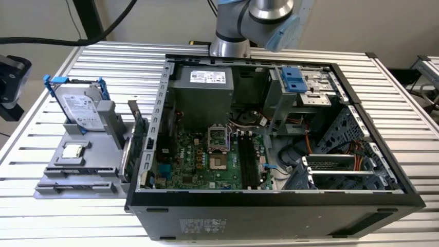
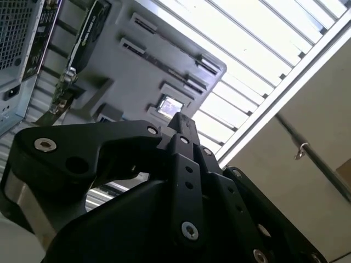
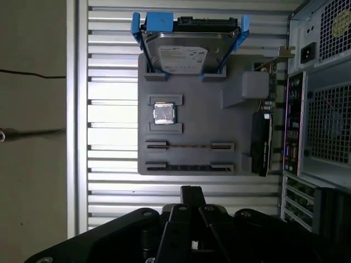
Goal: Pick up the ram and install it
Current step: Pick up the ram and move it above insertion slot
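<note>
In the exterior view, your arm (image 1: 254, 20) is standing behind the open computer case (image 1: 274, 203), which is sitting on the slatted surface (image 1: 61, 221). To the exterior view's left of the case, the gray holder (image 1: 99, 152) is carrying a hard drive (image 1: 79, 105), and the ram (image 1: 81, 186) is standing on edge in the holder's slot farthest from that drive, well apart from the motherboard's black slots (image 1: 248, 162) inside the case. In the second wrist view, your gripper (image 2: 181, 119) is pointing toward the holder with its fingers pressed together, tip against tip. In the first wrist view, the gripper (image 3: 191, 190) is hanging over the surface just beside the holder's edge, fingers together, and the ram (image 3: 189, 167) is showing as a thin dark strip in the slot nearest them, not touching them.
</note>
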